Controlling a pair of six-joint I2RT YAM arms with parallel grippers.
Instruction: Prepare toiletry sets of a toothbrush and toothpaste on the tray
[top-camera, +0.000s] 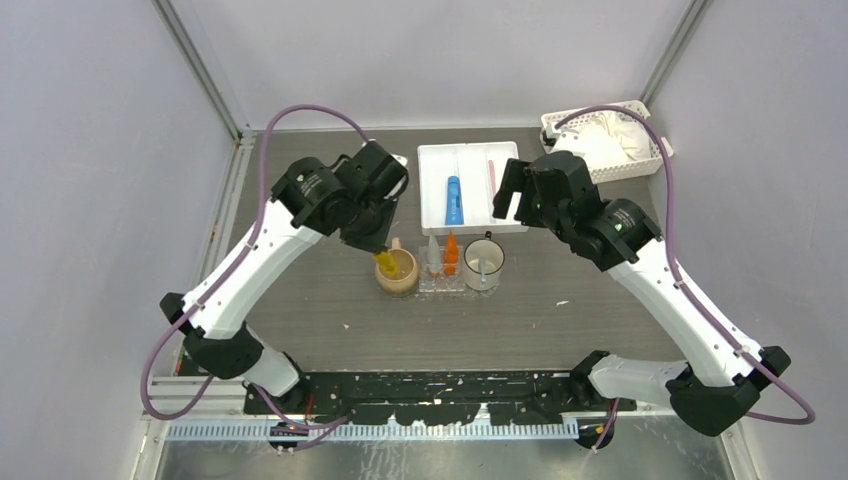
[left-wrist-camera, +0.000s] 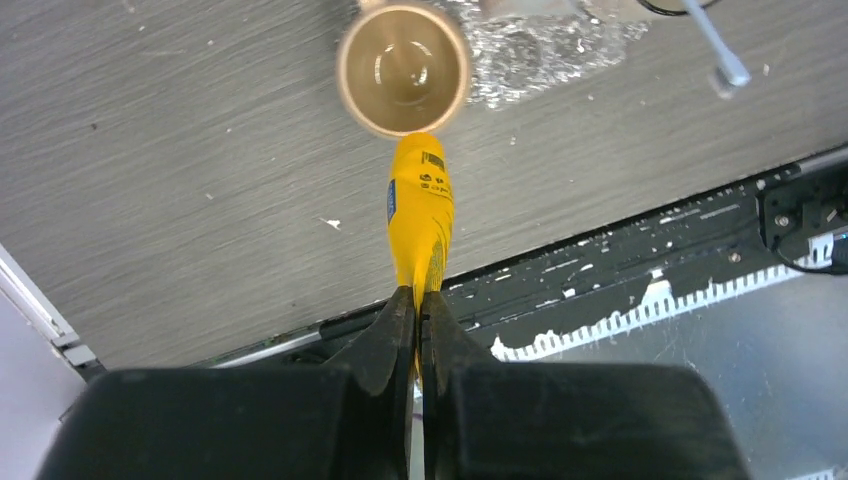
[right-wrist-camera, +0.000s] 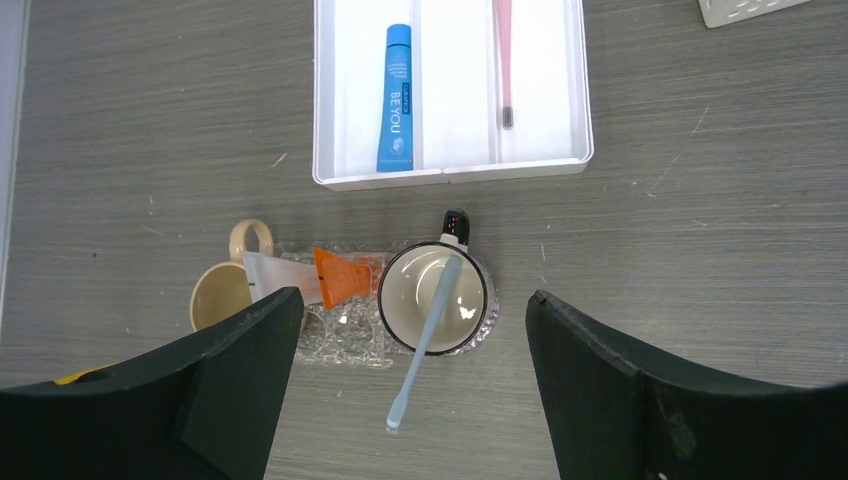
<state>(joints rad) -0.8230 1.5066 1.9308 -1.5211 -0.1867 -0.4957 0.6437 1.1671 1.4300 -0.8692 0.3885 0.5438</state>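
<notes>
Grey wood-grain table (top-camera: 330, 310), pale walls (top-camera: 90, 150): I see my left gripper (left-wrist-camera: 418, 312) clamped on the yellow tube (left-wrist-camera: 420, 205) over the mug (left-wrist-camera: 352, 75) at the tray's (right-wrist-camera: 345, 345) nine o'clock, right gripper (right-wrist-camera: 412, 300) spread apart.

Tan mug (top-camera: 397, 271), white mug (top-camera: 483, 262) (toothbrush (right-wrist-camera: 428, 335) poking out), orange tube (top-camera: 451, 253) crowd clear tray (right-wrist-camera: 350, 342); white compartment tray (top-camera: 430, 160) behind; tabletop (top-camera: 450, 335) free in front.

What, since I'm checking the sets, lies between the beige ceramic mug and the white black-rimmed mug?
An orange squeeze tube and a whitish tube on the clear textured tray; right wrist view shows it.
</notes>
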